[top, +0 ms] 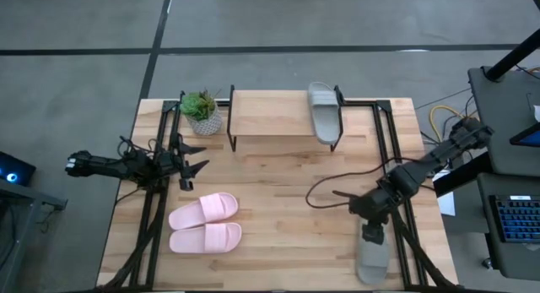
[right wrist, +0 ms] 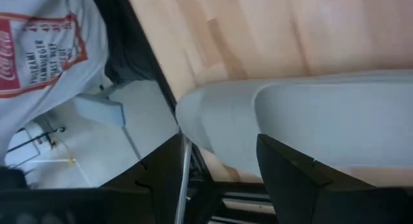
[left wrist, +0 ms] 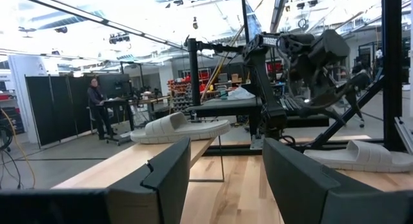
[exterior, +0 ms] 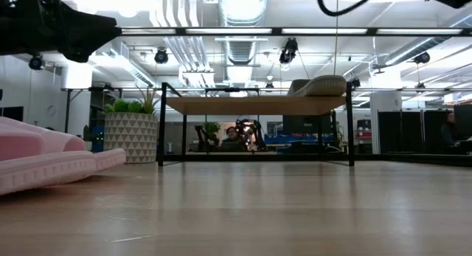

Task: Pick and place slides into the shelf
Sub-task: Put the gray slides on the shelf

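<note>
Overhead, seen: a light wooden table (top: pixel 278 200) with two dark arms reaching in from either side. Far centre, the shelf (top: pixel 270 114), a low wooden plank on thin black legs. On the shelf's right end, one grey-beige slide (top: pixel 324 111), lying lengthwise across the plank. Just left of the shelf, a small potted plant (top: pixel 201 112) in a patterned pot. Near left on the table, the pale pink pair (top: pixel 205 225), side by side and touching, well apart from the shelf.

Near right, at the table's front edge, the second grey-beige slide (top: pixel 372 256). Directly over its far end, the right gripper (top: pixel 372 231), pointed down at it. From the right wrist view, jaws apart, with the slide's grey surface (right wrist: pixel 335 121) filling the space beyond them; whether touching the slide, impossible to tell. Also glimpsed there beyond the table's edge, a white printed garment (right wrist: pixel 45 43).

At the left edge of the table, the left gripper (top: pixel 187 165), held above the wood, near the plant and clear of every slide. From the left wrist view, jaws apart and empty, facing across the table toward the shelf and its slide (left wrist: pixel 181 128). Far behind in the room, a person (left wrist: pixel 97 108) standing at a desk.
</note>
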Controlling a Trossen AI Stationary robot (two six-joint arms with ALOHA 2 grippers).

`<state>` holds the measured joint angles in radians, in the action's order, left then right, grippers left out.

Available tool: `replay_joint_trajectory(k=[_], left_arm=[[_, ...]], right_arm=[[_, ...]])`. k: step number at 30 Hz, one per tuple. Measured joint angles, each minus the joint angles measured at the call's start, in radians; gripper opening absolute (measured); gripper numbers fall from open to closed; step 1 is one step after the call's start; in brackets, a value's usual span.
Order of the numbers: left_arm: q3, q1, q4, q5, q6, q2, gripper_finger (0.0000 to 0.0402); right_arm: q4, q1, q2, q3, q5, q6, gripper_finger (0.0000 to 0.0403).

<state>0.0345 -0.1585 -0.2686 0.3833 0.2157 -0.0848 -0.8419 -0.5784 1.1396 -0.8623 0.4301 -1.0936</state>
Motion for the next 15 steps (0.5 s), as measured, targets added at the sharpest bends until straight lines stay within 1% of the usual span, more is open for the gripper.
replay_joint_trajectory(k=[5,7,10,13,15], left_arm=[[-0.002,0.0,-0.003,0.0,0.0,-0.002,0.018],[-0.002,0.0,-0.007,0.0,0.0,-0.002,0.018],[-0.002,0.0,-0.008,0.019,0.001,-0.002,0.018],[-0.001,0.0,-0.009,0.045,0.001,0.0,0.018],[-0.001,0.0,-0.008,0.047,0.001,0.0,0.018]], right_arm=[[0.188,-0.047,-0.005,0.086,0.0,-0.027,0.0185],[0.234,-0.062,0.011,0.112,-0.002,-0.03,0.0185],[0.225,-0.077,0.048,0.136,0.002,-0.041,0.0193],[0.224,-0.081,0.08,0.152,0.038,-0.044,0.0202],[0.223,-0.083,0.095,0.154,0.041,-0.038,0.0203]])
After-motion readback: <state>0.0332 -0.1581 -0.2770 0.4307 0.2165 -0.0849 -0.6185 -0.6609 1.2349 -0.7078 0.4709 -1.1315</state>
